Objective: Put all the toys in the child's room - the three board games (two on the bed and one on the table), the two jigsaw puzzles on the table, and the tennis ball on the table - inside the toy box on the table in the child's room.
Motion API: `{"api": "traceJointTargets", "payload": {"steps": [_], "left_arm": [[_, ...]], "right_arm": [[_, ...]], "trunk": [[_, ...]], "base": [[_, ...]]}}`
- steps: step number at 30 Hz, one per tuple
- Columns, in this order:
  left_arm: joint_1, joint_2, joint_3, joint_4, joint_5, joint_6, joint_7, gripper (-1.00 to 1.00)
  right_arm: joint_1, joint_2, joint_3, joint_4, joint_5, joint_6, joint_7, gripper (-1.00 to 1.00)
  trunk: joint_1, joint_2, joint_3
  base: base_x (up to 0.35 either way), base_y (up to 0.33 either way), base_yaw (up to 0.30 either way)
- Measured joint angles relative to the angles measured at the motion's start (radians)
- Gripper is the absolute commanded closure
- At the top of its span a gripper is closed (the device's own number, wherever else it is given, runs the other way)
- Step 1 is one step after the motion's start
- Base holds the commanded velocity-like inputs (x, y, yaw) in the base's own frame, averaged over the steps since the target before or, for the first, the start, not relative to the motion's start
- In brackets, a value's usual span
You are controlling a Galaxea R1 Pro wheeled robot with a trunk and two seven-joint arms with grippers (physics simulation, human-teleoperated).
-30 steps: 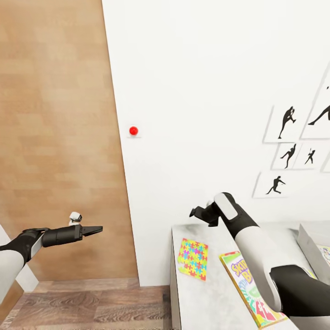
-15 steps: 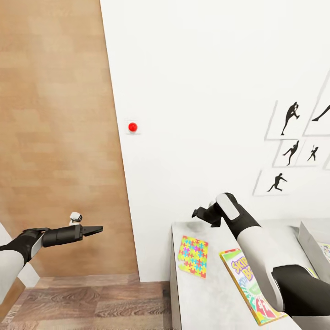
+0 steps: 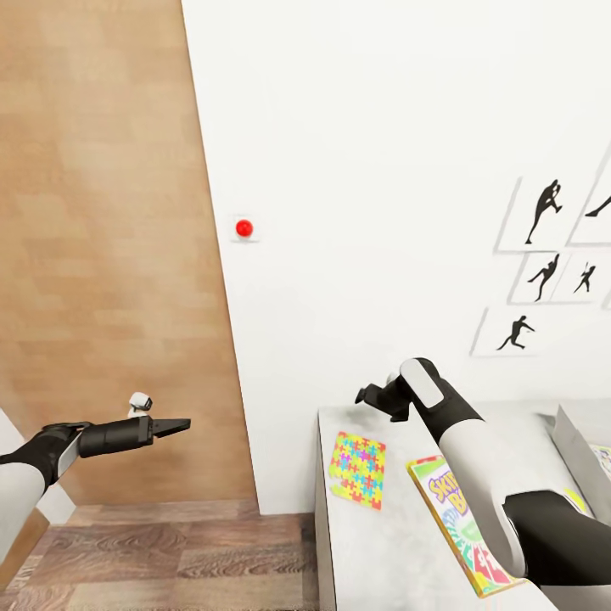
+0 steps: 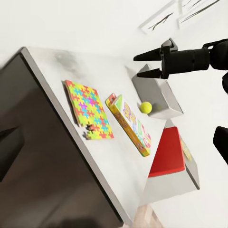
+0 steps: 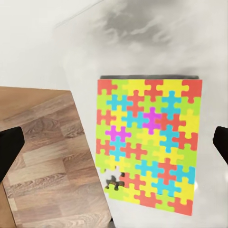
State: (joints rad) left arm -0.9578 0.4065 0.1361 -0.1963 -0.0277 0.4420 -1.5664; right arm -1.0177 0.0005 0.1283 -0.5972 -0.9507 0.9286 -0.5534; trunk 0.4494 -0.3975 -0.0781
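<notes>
A jigsaw puzzle (image 3: 357, 468) (image 4: 89, 110) (image 5: 147, 142) in a multicoloured mosaic lies flat near the end of the table (image 3: 390, 560). Beside it lies the long Skip-Bo board game (image 3: 450, 509) (image 4: 130, 124). The tennis ball (image 4: 146, 107) rests between that box and the grey toy box (image 3: 577, 450) (image 4: 159, 92). My right gripper (image 3: 363, 395) (image 4: 138, 65) hovers open above the table's far corner, over the puzzle. My left gripper (image 3: 182, 422) hangs open over the floor, well left of the table. The bed is out of view.
A wooden door (image 3: 102, 255) fills the left wall, with a red wall button (image 3: 244, 227) beside it. Baseball silhouette pictures (image 3: 543, 255) hang above the table. Wood-plank floor (image 3: 170, 552) lies left of the table. A red flat thing (image 4: 166, 152) leans by the toy box.
The whole head view has shifted a little, so the camera moved. Both arms hold the same pose, and nothing on the table has moved.
</notes>
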Motion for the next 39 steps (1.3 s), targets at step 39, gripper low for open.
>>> {"api": "traceJointTargets", "payload": {"steps": [39], "left_arm": [[0.0,-0.003,0.001,0.0,0.0,0.002,0.0,-1.0]], "right_arm": [[0.0,-0.021,-0.004,0.014,0.003,-0.002,0.006,-1.0]], "trunk": [[0.0,0.0,-0.063]], "base": [[0.0,0.0,0.0]]}}
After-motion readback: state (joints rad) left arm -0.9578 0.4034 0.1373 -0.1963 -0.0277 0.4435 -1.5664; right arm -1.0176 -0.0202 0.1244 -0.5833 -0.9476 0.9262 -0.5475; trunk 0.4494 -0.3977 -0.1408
